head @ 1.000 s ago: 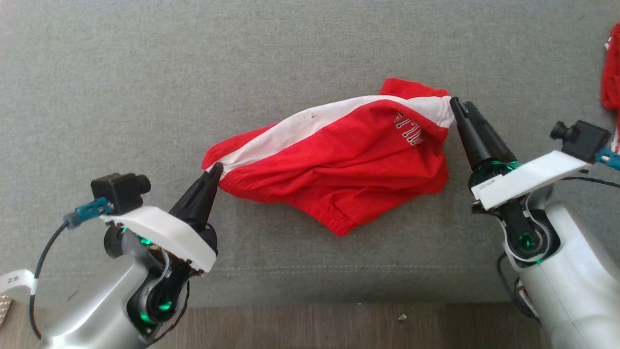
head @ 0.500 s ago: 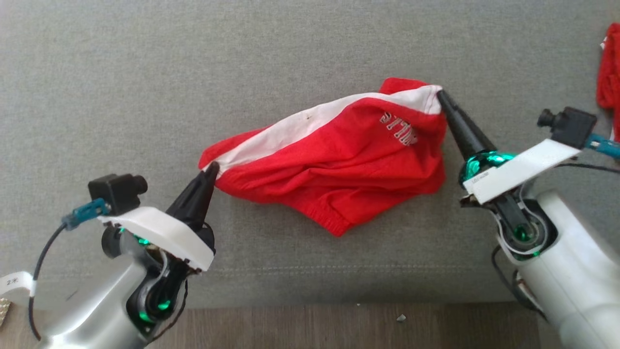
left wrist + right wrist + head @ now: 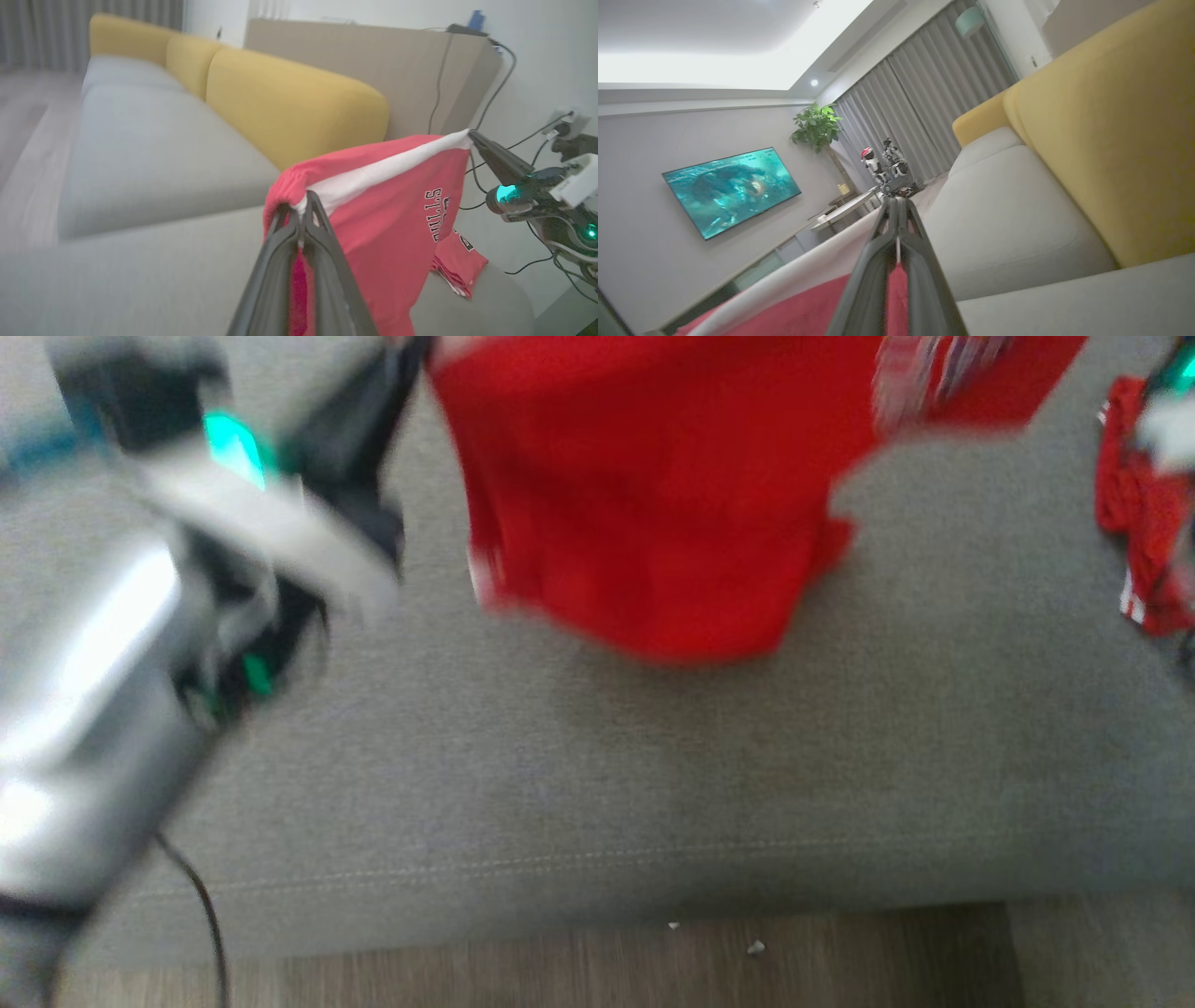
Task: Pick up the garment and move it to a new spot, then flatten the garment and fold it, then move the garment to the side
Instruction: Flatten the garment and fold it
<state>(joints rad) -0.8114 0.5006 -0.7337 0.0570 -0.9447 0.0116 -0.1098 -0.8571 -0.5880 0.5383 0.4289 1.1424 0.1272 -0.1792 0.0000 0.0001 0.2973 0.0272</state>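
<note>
The garment (image 3: 635, 495) is red with a white band and white lettering, and it hangs in the air above the grey sofa seat (image 3: 653, 784), stretched between both grippers. In the blurred head view my left gripper (image 3: 411, 359) is at the top left, at the cloth's upper corner. My left gripper (image 3: 303, 200) is shut on the white band of the garment (image 3: 387, 224). Across from it, my right gripper (image 3: 472, 134) pinches the other end of the band. In the right wrist view my right gripper (image 3: 896, 200) is shut, with the garment (image 3: 808, 308) between its fingers.
A second red cloth (image 3: 1144, 541) lies folded on the seat at the right, also low in the left wrist view (image 3: 460, 263). Yellow back cushions (image 3: 289, 98) line the sofa's rear. Wooden floor (image 3: 560, 971) runs along the front edge. Cables (image 3: 490, 93) hang on the wall.
The right gripper closed on the garment's corner, then both grippers lifted it off the seat, so it now hangs between them. The head view has shifted and blurred.
</note>
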